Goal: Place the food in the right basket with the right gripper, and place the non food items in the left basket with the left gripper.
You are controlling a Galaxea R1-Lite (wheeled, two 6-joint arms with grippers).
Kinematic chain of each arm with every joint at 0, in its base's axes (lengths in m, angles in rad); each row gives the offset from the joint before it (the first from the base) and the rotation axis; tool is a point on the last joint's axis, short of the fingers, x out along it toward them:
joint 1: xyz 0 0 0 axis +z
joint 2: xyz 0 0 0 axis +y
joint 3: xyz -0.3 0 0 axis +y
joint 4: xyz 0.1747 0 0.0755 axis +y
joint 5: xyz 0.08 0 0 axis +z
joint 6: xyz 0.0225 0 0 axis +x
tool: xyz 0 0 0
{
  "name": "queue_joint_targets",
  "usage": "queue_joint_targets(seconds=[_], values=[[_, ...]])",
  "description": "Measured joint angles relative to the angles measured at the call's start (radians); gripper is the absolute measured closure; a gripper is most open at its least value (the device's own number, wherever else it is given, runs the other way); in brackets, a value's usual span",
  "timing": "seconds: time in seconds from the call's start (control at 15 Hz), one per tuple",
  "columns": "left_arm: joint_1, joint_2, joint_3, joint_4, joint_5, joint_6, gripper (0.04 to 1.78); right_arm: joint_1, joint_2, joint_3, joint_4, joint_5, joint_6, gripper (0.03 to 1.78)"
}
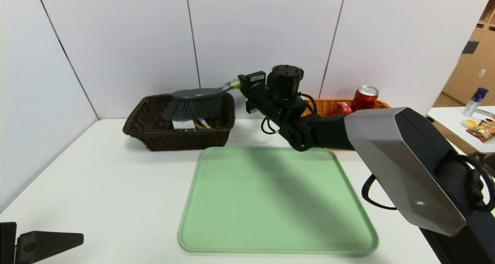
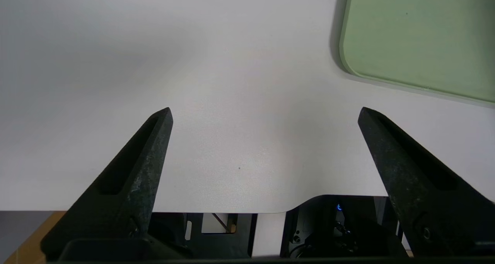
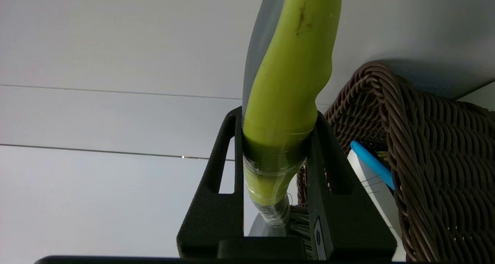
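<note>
Holding the brush [image 1: 195, 101] by its green handle, your right gripper [image 3: 276, 148] pinches it over the dark basket [image 1: 154, 134]; can [image 1: 363, 97] sits in the orange basket [image 1: 328, 105]; left gripper [image 2: 265, 117] spread.

Green tray [image 1: 270, 202] bare, open counter [image 1: 108, 186] left of it. Brush [image 1: 195, 101] is held over the dark brown basket [image 1: 154, 134] mouth, blocking top access. Right arm [image 1: 321, 130] spans the tray's far edge, fronting the orange basket [image 1: 328, 104].
</note>
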State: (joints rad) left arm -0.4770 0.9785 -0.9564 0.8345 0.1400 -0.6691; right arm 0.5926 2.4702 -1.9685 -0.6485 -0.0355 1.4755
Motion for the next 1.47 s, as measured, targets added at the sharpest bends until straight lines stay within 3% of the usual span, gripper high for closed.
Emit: queue_joint_targets(seconds=[0.67,1.0,1.2,1.47], values=[[0.000,-0.006,0.000,0.001,-0.019,0.000,0.13,-0.008,0.006,0.000,0.007,0.007,-0.001,1.36],[-0.001,-0.006,-0.002,0.001,-0.018,0.000,0.13,-0.008,0.006,0.000,0.006,0.016,-0.001,0.78],[0.000,-0.007,-0.002,0.001,-0.018,0.000,0.13,-0.010,-0.001,0.000,0.004,0.019,-0.006,0.56],[0.001,-0.006,-0.005,-0.005,-0.011,0.002,0.13,0.004,-0.066,0.002,0.012,0.025,-0.067,0.38]])
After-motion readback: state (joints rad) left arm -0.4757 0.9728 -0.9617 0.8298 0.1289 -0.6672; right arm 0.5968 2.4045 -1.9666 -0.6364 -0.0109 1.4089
